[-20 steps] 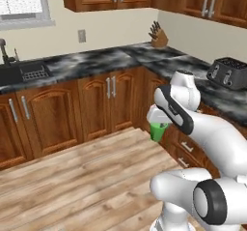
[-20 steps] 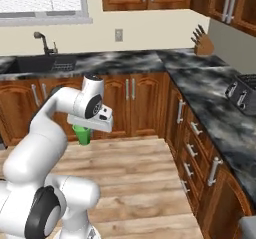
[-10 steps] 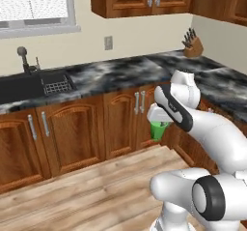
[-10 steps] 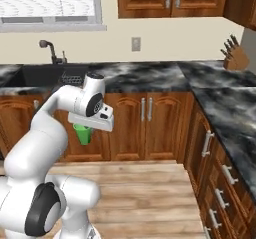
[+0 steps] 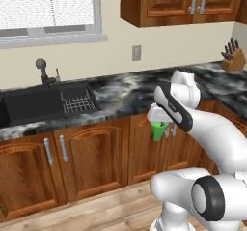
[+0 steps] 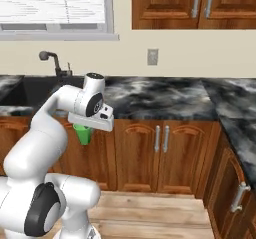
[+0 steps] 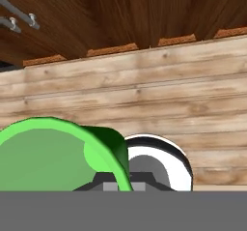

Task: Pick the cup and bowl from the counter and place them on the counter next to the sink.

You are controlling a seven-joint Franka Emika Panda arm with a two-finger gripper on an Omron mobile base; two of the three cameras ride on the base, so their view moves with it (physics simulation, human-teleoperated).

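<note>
The counter (image 5: pixel 120 97) runs under the window, the sink (image 5: pixel 36 104) sunk in toward its left end. Out beyond the counter's front edge, before the cabinet doors, the hand (image 5: pixel 158 123) is clamped tight on the cup (image 5: pixel 159 131), which hangs below it.

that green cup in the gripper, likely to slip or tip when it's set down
The cup looks like smooth plastic, so it could slip in the gripper. It seems small and light, hanging below the hand. Its tapered, handleless shape may tip if nudged on the glossy counter.

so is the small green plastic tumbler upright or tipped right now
Upright: the small green plastic tumbler hangs vertically under the gripper, rim up, in front of the wooden cabinet doors.
</note>
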